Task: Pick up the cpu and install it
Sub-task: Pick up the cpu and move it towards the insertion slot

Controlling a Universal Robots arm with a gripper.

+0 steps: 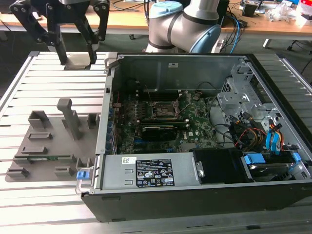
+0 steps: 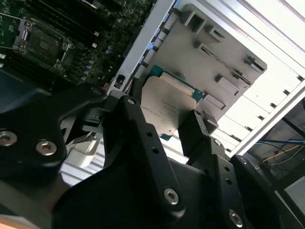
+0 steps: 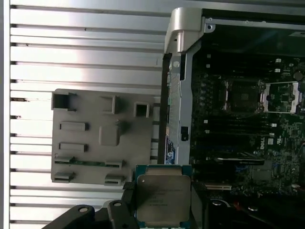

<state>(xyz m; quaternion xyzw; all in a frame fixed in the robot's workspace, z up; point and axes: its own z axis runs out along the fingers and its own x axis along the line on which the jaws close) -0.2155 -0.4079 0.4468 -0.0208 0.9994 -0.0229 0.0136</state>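
The cpu (image 1: 77, 61) is a small flat silvery square, and my gripper (image 1: 78, 57) is shut on it, high over the slatted table at the exterior view's far left, outside the computer case. Both wrist views show the cpu (image 2: 167, 102) (image 3: 162, 191) clamped by its edges between the black fingers (image 2: 138, 126), metal top showing, green edge visible. The black socket frame (image 1: 165, 111) (image 3: 243, 94) on the motherboard lies open inside the case, some way from the gripper.
The open computer case (image 1: 112, 63) has a raised metal side wall between gripper and motherboard. A grey holder plate (image 1: 48, 146) with upright posts lies on the table beside the case. A black graphics card (image 1: 161, 131) sits just in front of the socket. Cables and drive bays (image 1: 263, 136) crowd the case's right side.
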